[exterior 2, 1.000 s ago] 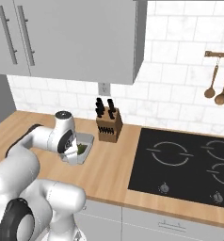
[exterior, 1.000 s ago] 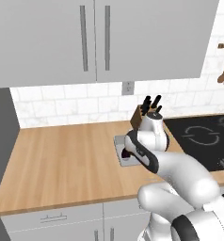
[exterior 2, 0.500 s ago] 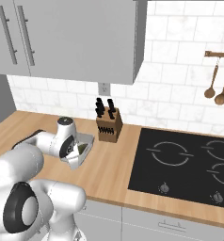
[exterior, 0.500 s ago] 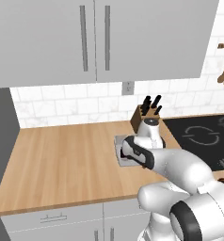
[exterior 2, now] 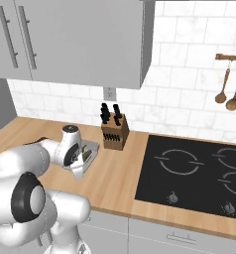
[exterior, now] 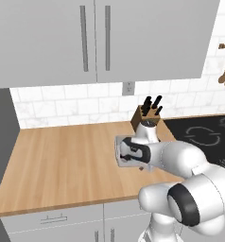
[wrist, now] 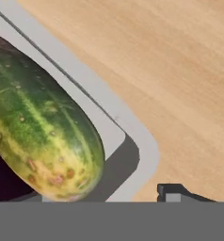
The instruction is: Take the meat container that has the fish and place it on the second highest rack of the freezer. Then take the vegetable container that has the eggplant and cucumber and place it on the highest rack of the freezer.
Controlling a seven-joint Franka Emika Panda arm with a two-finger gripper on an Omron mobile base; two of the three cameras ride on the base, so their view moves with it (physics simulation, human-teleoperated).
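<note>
Although one dark fingertip (wrist: 172, 192) pokes up at the bottom of the hand view, just outside the corner of the vegetable container (wrist: 132, 136), the other finger cannot be made out, so whether the gripper (exterior 2: 79, 163) stands apart or has already clamped on the rim cannot be told from these pictures. The claw sits low over the container's near corner, with the rim running between where the two fingers ought to be. Inside the wall lies the cucumber (wrist: 36, 127), its long axis running along the longer rim, and tucked beyond it is a dark sliver of the eggplant (wrist: 3, 181). From the right base view the container (exterior 2: 91, 148) rests flat on the wooden counter (exterior 2: 115, 178), just beside the knife block (exterior 2: 115, 133) and touching nothing else. The judgement is that the coming move is a pinch across the rim at this corner, then a level lift so the vegetables do not roll.
</note>
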